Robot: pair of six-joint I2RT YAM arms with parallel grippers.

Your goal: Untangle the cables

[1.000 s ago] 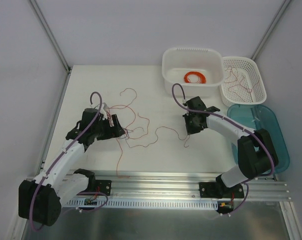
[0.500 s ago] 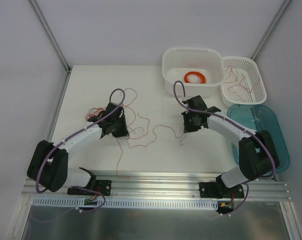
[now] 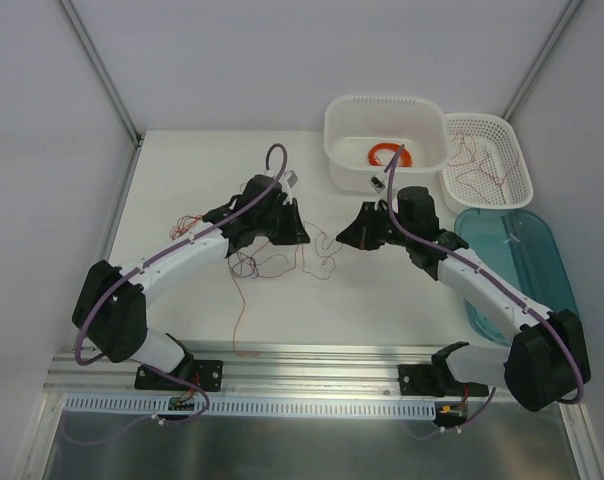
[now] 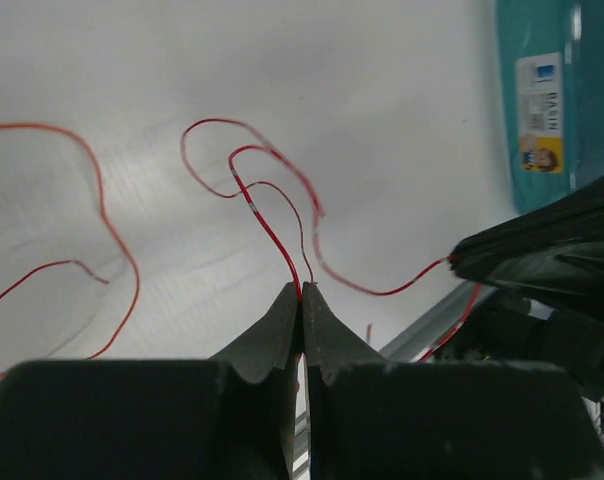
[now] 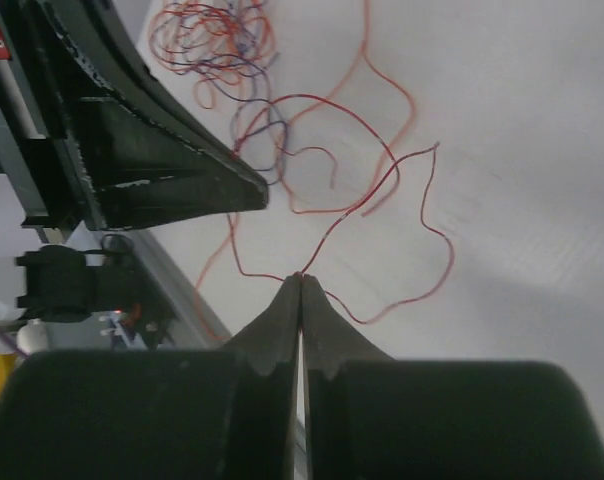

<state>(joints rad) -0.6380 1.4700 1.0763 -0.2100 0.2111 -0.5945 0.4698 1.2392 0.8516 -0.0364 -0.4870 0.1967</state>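
- Top view: the left arm rises from its base with the elbow folded out to the left. Its forearm slants up and right across the surface [image 3: 182, 170], and the left tool [image 3: 301, 236] points right.
- The right arm swings out to the right edge, then its forearm slants back up and left, so the right tool [image 3: 344, 238] points left. The two tips face each other over the middle of the surface, near but apart.
- The cables [image 3: 272, 262] lie just below and between the tools. There is a scribbly cluster under the left forearm, with loose curls running right toward the right tool. One long strand trails down toward the near edge.
- Behind the right arm stands a white tub [image 3: 334, 140] holding an orange ring coil [image 3: 387, 155]. Beside it is a white basket [image 3: 527, 185] with thin reddish wires inside, and a teal basin [image 3: 527, 250] sits nearer on the right.
- Left wrist view: the left tool's fingers are pressed together with no gap, pinching a red strand [image 4: 272, 235] at the very tips. The strand climbs away from them and loops over the surface. At the right edge the right tool's black tip meets another red wire.
- Right wrist view: the right tool is likewise clamped tight on a thin red wire [image 5: 367, 205] at its tips. The left tool shows as a dark wedge at upper left, with the tangled cluster beyond it at the top.
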